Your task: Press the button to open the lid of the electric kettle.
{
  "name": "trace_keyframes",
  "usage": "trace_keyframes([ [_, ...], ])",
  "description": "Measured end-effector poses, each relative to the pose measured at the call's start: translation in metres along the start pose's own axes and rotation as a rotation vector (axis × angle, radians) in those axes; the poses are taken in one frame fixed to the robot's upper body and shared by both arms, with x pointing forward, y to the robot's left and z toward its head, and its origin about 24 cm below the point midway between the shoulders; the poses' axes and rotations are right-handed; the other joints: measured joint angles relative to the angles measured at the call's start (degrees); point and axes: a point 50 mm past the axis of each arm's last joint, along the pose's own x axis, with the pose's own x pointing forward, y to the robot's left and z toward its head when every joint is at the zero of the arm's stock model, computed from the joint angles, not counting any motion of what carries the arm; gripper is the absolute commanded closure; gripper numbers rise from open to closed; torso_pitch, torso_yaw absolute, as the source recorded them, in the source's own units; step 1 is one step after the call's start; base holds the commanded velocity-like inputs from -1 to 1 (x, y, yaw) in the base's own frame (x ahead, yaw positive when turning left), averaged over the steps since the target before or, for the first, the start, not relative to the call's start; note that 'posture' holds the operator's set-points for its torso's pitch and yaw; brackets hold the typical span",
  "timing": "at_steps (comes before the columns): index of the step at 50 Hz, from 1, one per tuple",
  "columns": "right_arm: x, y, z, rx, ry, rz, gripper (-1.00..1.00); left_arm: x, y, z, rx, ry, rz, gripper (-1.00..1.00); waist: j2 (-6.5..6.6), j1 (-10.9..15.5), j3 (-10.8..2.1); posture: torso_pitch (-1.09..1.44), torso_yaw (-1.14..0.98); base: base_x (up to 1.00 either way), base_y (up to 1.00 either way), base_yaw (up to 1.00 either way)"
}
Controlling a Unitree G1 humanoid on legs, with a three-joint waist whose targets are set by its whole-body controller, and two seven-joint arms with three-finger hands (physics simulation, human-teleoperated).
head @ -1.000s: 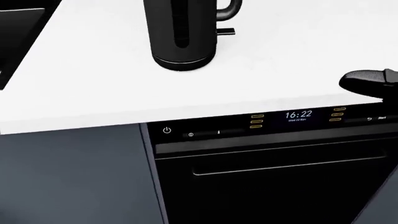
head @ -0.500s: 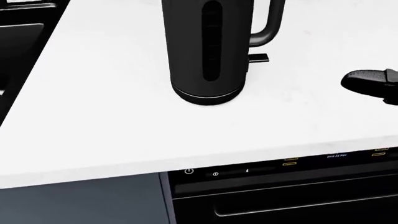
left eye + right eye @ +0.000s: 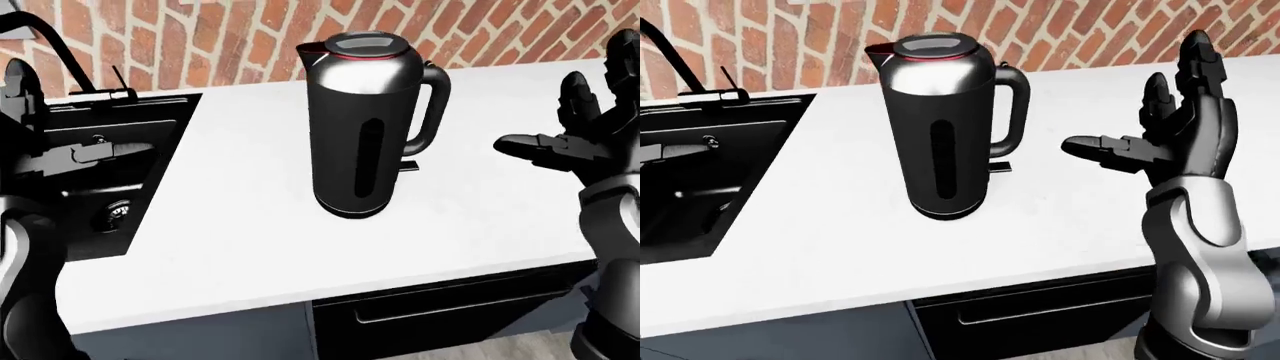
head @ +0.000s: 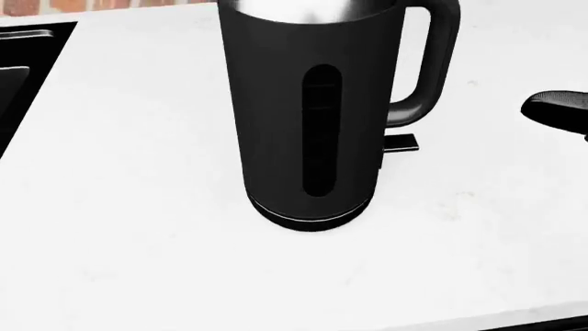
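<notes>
Kettle (image 4: 312,124) larger, lower in head view: camera moved | right hand (image 3: 1180,139) fingers spread, apart

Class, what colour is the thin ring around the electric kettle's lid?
Red, circling the lid of the electric kettle; clearest in the right-eye view.

A simulated home kitchen.
A white counter (image 3: 820,247) runs under a red brick wall (image 3: 1040,30), with a black sink (image 3: 710,187) and tap (image 3: 670,52) at left, an electric kettle (image 3: 940,127) standing on it and a dark oven (image 3: 1040,315) beneath.
</notes>
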Motion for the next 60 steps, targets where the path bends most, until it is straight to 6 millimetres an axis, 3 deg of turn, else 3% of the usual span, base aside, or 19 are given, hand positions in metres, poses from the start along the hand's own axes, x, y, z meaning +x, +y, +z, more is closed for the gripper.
trace_keyframes([
  [2,0.0,0.003,-0.005,0.003,0.029,0.017,-1.0,0.0,0.003,-0.005,0.002,0.028,0.016,-1.0,0.33,0.72,0.48,0.0,0.0,0.04,0.0,0.0],
  [4,0.002,0.0,-0.006,0.003,0.037,0.01,-1.0,0.0,0.003,-0.004,0.008,0.023,0.022,-1.0,-0.29,0.71,0.85,0.0,0.0,0.0,0.0,0.0],
  [8,0.005,-0.007,-0.004,-0.004,0.03,-0.027,-1.0,0.001,0.002,0.001,-0.001,-0.009,0.029,-1.0,-3.44,0.96,2.11,0.0,0.0,0.0,0.0,0.0],
  [10,0.007,-0.009,-0.001,-0.012,0.018,-0.04,-1.0,0.0,0.003,0.003,-0.007,-0.019,0.033,-1.0,-5.72,1.35,1.78,0.0,0.0,0.0,0.0,0.0],
  [14,0.01,-0.023,-0.005,-0.023,0.035,-0.091,-1.0,-0.003,0.002,-0.003,-0.039,0.012,0.009,-1.0,-4.42,1.41,1.23,0.0,0.0,0.0,0.0,0.0],
  [22,0.016,-0.043,-0.012,-0.033,0.048,-0.148,-1.0,-0.004,0.003,0.011,-0.059,-0.077,0.008,-1.0,-3.19,0.81,0.19,0.0,0.0,0.0,0.0,0.0],
  [35,0.015,-0.044,-0.021,-0.035,0.064,-0.146,-1.0,-0.01,0.0,-0.006,-0.051,-0.01,-0.036,-1.0,-3.33,0.52,0.56,-0.02,0.0,0.0,0.0,0.0],
  [42,0.015,-0.044,-0.021,-0.033,0.062,-0.146,-1.0,-0.009,0.001,-0.004,-0.062,-0.007,-0.034,-1.0,-3.51,0.61,-1.47,-0.09,0.0,0.0,0.0,0.0],
  [55,0.015,-0.043,-0.019,-0.032,0.057,-0.141,-1.0,-0.01,0.001,-0.001,-0.072,-0.024,-0.034,-1.0,-3.48,0.84,-6.51,-0.19,0.0,0.0,0.0,0.0],
  [60,0.015,-0.043,-0.017,-0.033,0.05,-0.142,-1.0,-0.01,0.001,0.001,-0.069,-0.037,-0.033,-1.0,-3.34,0.84,-7.65,-0.19,0.0,0.0,0.0,0.0],
])
